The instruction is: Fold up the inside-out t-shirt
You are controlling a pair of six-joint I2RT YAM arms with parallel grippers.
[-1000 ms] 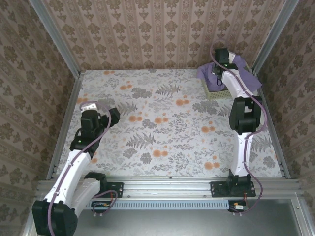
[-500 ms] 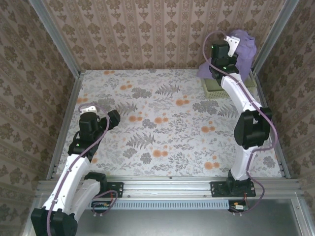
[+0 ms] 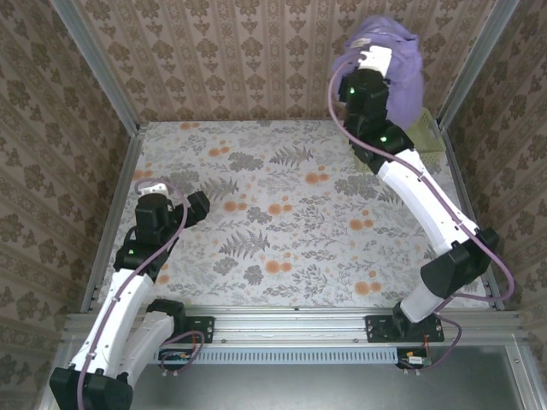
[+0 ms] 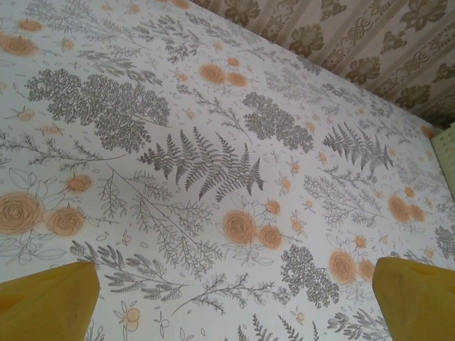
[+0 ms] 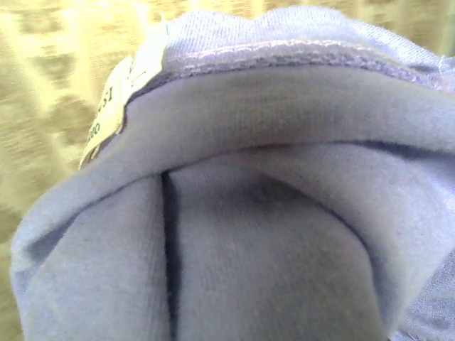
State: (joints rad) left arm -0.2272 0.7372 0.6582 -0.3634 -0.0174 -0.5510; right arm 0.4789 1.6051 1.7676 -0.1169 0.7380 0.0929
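At the far right corner, your right gripper (image 3: pixel 377 53) clamps the inside-out t-shirt (image 3: pixel 403 64) above the pale green basket (image 3: pixel 423 138), contents hidden. Your wrist view adds its label (image 5: pixel 106 106); your left gripper (image 4: pixel 234 298) gapes.

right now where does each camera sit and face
top external: above and behind the bases, looking down on the floral table; left arm and right arm show, the right holding the t-shirt high.
left wrist: low over the table, facing the back wall; yellow fingers apart.
right wrist: close against the t-shirt and its label.
shared: top and right wrist see the t-shirt.
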